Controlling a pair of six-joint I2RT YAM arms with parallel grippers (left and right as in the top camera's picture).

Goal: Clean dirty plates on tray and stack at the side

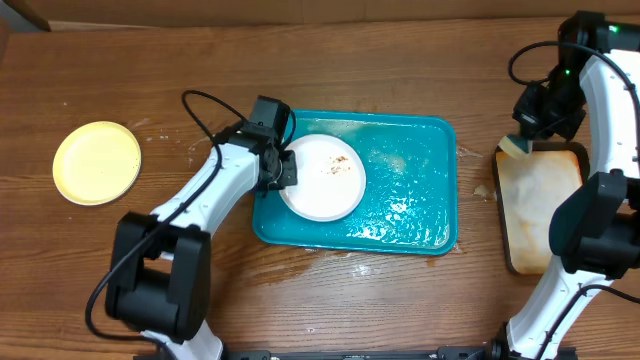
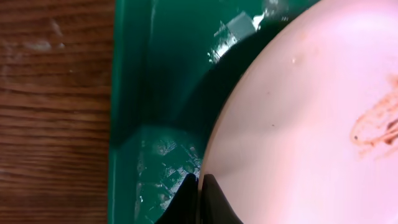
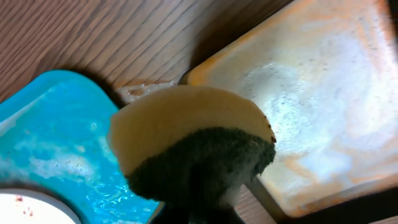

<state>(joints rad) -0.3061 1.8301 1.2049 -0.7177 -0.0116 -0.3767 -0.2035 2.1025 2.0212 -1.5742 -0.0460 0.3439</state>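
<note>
1. We see the left claw [image 1: 287, 170] pressed together on the left rim of the white plate [image 1: 325, 182]; there are brown smears on the plate's face.
2. That plate is in the left half of the teal tray [image 1: 425, 205]; the tray floor looks wet; we cannot tell whether the rim is lifted.
3. The yellow plate [image 1: 97, 162] lies flat on the table [image 1: 350, 70], well left of the tray.
4. The right claw [image 1: 522, 138] pinches a sponge [image 3: 186, 140], yellow foam with a dark green scouring face; it hangs over the corner of the small foamy tray [image 1: 540, 215], beside the teal one.
</note>
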